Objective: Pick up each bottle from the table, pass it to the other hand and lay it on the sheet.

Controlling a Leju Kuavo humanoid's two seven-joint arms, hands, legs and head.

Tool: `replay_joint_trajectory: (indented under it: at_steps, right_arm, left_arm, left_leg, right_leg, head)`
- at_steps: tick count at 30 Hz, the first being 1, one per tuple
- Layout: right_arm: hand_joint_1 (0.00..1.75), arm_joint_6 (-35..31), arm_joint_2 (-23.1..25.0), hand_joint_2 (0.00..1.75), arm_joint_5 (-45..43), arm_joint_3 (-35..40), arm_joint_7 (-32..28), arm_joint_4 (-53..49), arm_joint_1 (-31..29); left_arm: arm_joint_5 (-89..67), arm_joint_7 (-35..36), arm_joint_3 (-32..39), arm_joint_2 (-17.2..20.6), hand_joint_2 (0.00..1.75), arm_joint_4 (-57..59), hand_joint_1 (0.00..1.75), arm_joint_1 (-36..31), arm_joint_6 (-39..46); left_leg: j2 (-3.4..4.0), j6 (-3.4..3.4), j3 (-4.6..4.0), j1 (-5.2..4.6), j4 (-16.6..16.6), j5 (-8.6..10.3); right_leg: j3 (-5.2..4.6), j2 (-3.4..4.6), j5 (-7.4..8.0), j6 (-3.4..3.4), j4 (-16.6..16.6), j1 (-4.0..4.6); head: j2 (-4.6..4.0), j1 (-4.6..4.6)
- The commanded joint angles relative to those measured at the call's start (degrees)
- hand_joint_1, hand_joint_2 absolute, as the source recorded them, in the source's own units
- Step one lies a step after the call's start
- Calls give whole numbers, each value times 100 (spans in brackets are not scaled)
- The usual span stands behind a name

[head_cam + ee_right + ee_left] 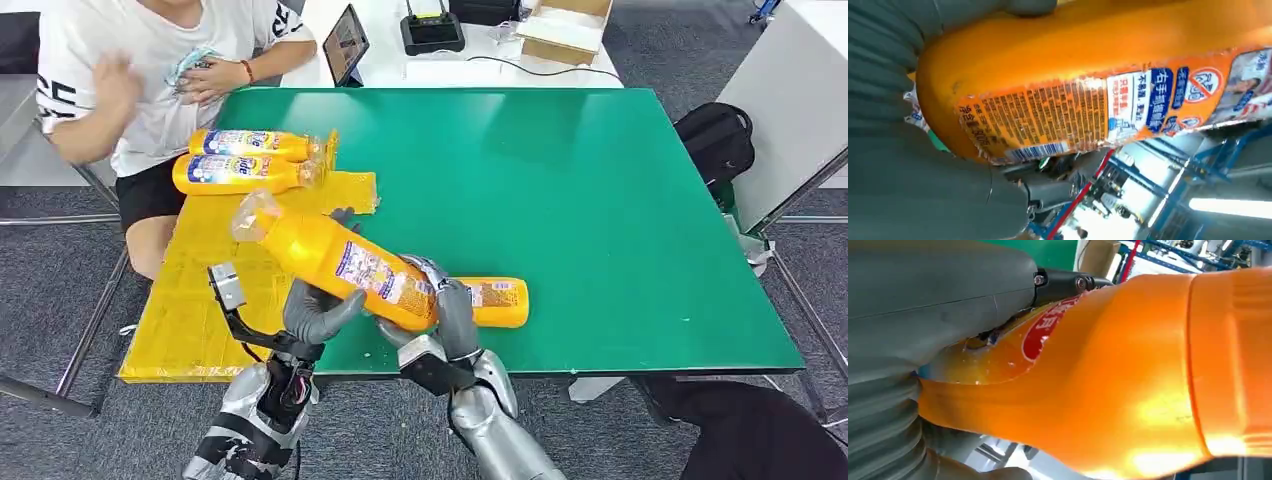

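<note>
Yellow plastic sheet (190,300) is lying at the green counter (560,180) edge, two orange bottles (245,160) already on it. Left robot hand (318,310) is gripping the neck end of the orange labelled plastic bottle (345,265), held tilted above the counter edge; right robot hand (452,315) is gripping its base. Risk: smooth plastic slipping if either is letting go early, dropping onto the spare orange bottle (495,300) just behind.

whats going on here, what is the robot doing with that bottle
The robot holds one orange plastic bottle in the air over the table's near edge, the left hand and the right hand both gripping it, mid-handover. Two orange bottles already lie on the yellow sheet; another orange bottle lies on the green table. A person in a white shirt sits behind the sheet.
</note>
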Motion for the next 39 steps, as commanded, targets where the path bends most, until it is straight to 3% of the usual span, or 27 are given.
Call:
replay_joint_trajectory:
  at_steps: [1, 20, 21, 22, 23, 39]
  right_arm:
    - [175, 127, 5, 175, 121, 562, 4, 920, -346]
    - [175, 455, 61, 175, 280, 937, 120, 1601, -488]
    - [175, 491, 60, 175, 277, 949, 129, 1633, -501]
    - [175, 513, 60, 175, 275, 961, 141, 1669, -516]
    - [175, 568, 61, 175, 268, 974, 151, 1704, -531]
    - [175, 821, 61, 175, 302, 1081, 289, 1888, -625]
  left_arm:
    - [83, 109, -157, 81, 175, 609, 0, -336, -82]
    - [195, 79, -47, 37, 175, 727, 0, -430, 17]
    - [211, 68, -23, 29, 175, 712, 14, -427, 24]
    - [246, 39, 14, 12, 175, 664, 68, -413, 18]
    - [250, 17, 20, 12, 175, 618, 175, -409, 3]
    - [109, -169, 113, -52, 175, 335, 175, -358, 172]
  left_leg:
    - [11, 8, 35, 0, -5, -10]
    - [-7, 7, 29, 2, -6, -7]
    - [-2, 5, 21, 3, -3, -6]
    - [-3, 6, 26, 2, -3, -8]
    - [-2, 9, 38, 3, -3, -13]
    - [-11, 7, 22, 4, 0, -8]
  right_leg:
    - [33, 2, -7, -16, -8, 5]
    - [32, -16, -10, -17, -7, 6]
    - [22, -9, -7, -13, -5, 6]
    - [28, -11, -9, -16, -6, 7]
    - [40, -12, -14, -22, -6, 9]
    - [24, -21, -12, -15, -4, 8]
  head:
    - [0, -2]
    - [0, 0]
    - [0, 0]
    - [0, -2]
    - [0, 0]
    - [0, -2]
